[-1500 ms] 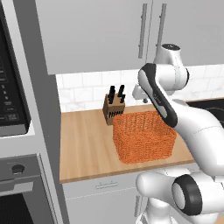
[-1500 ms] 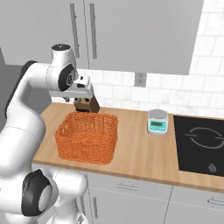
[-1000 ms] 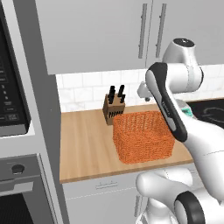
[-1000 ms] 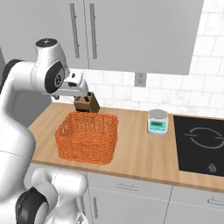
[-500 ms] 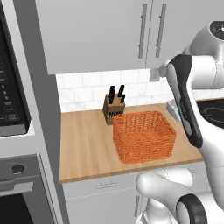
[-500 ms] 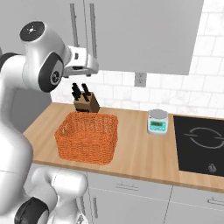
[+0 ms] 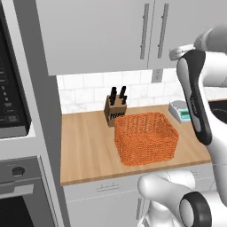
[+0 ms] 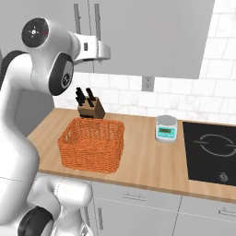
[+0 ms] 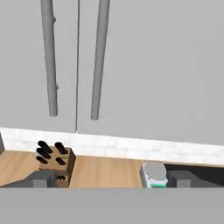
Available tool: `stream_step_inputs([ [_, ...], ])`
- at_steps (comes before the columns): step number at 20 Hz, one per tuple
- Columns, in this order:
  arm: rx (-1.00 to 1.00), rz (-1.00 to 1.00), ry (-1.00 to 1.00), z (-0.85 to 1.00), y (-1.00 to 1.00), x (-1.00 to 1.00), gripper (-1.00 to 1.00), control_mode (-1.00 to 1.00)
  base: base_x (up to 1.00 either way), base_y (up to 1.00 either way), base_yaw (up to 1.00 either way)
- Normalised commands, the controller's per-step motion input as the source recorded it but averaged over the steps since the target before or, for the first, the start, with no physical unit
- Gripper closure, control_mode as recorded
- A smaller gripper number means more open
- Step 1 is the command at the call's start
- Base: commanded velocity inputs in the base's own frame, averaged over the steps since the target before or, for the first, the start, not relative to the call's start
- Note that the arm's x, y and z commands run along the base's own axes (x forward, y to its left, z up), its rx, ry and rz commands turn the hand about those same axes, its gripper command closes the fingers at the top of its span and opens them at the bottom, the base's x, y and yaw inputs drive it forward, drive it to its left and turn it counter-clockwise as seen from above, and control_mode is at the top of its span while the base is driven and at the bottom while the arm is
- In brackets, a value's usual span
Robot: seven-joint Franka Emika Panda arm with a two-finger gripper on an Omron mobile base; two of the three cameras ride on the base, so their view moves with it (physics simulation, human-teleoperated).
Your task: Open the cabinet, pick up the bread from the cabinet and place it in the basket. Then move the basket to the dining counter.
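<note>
Hand view: the wider cabinet's handle point(image 9: 49, 57) hangs left of the cabinet point(image 9: 153, 65), whose own handle point(image 9: 99, 57) sits just ahead of the gripper point(image 9: 109, 180), door closed. Its fingers stand wide apart, holding nothing. Below lie the knife block point(image 9: 54, 162) and scale point(image 9: 153, 174). No writing is legible.

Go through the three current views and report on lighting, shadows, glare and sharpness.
Left base view: flat, even light, no glare; the basket casts only a faint shadow on the worktop. Right base view: equally even; the black hob is matte, without reflections. Hand view: softest of the three, with the knife block and scale slightly blurred, the cabinet handles smoothly shaded.
</note>
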Motion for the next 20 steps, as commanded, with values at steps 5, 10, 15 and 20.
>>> stream_step_inputs([
  [5, 0.13, 0.0, -0.2, 0.66, 0.0, 0.22, -1.0, -1.0, 0.0, 0.0, 0.0],
  [10, 0.03, -0.01, -0.14, 0.31, 0.0, 0.35, -1.0, -1.0, 0.0, 0.0, 0.0],
  [15, 0.0, -0.01, 0.12, 0.03, 0.03, 0.44, -1.0, -1.0, 0.0, 0.0, 0.0],
  [20, 0.0, 0.08, -0.01, -0.01, 0.0, 0.35, -1.0, -1.0, 0.0, 0.0, 0.0],
])
